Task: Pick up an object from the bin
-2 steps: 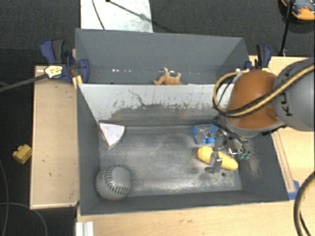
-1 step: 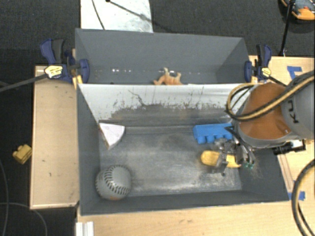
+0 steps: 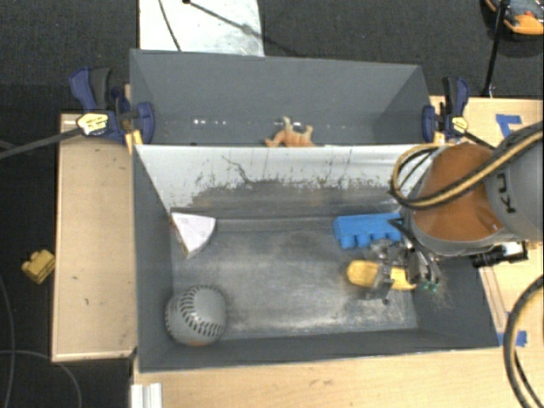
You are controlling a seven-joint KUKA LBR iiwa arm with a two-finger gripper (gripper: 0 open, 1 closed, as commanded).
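A dark floor (image 3: 51, 24) with a rough, carpet-like surface lies all around the bin (image 3: 280, 92). A grey cable (image 3: 34, 144) runs over it from the left edge, and a thin black cable (image 3: 495, 41) goes down at the top right, just beside a small orange and black device (image 3: 514, 11). A pale wooden table top (image 3: 340, 385) runs along the lower edge. The light is soft and even, with no hard shadows.

Inside the grey bin (image 3: 255, 83), five loose things: one grey ball (image 3: 195, 314), one white triangular piece (image 3: 194, 229), one blue toothed block (image 3: 365, 230), one yellow piece (image 3: 363, 273), one small orange figure (image 3: 289, 133).
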